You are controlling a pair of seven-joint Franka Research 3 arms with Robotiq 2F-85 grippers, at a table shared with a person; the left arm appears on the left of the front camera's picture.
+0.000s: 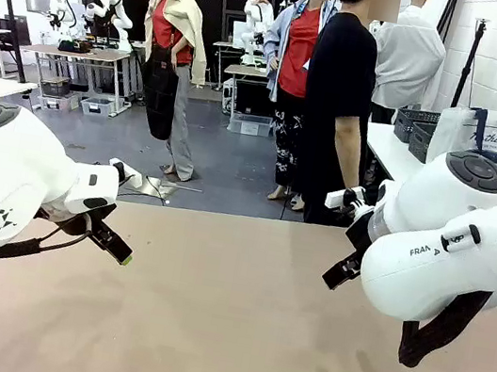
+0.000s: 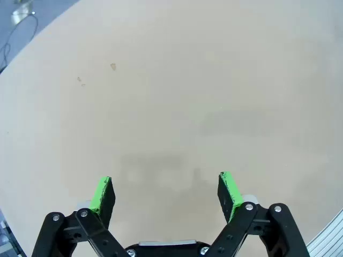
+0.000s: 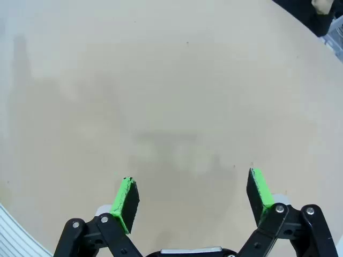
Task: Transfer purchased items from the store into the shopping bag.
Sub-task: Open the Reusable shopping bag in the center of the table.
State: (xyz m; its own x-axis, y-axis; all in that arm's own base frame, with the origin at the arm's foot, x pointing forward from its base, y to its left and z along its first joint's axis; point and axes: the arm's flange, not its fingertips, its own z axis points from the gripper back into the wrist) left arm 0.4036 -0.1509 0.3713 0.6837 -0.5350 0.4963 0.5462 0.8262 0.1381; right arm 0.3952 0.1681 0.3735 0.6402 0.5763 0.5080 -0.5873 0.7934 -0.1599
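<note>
I'm hovering the left gripper (image 2: 166, 188) and right gripper (image 3: 193, 195), both spread wide and empty, over the bench (image 1: 224, 335), ready to pick. The shopping bag (image 1: 481, 139) is standing on a side table (image 1: 386, 148) past the bench's far right corner.

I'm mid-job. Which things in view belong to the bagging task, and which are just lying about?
Job:
- shopping bag, on the side table at right
- left end effector, open
- right end effector, open

Lying about:
- dark lattice baskets beside the bag
- person in black at the far side
</note>
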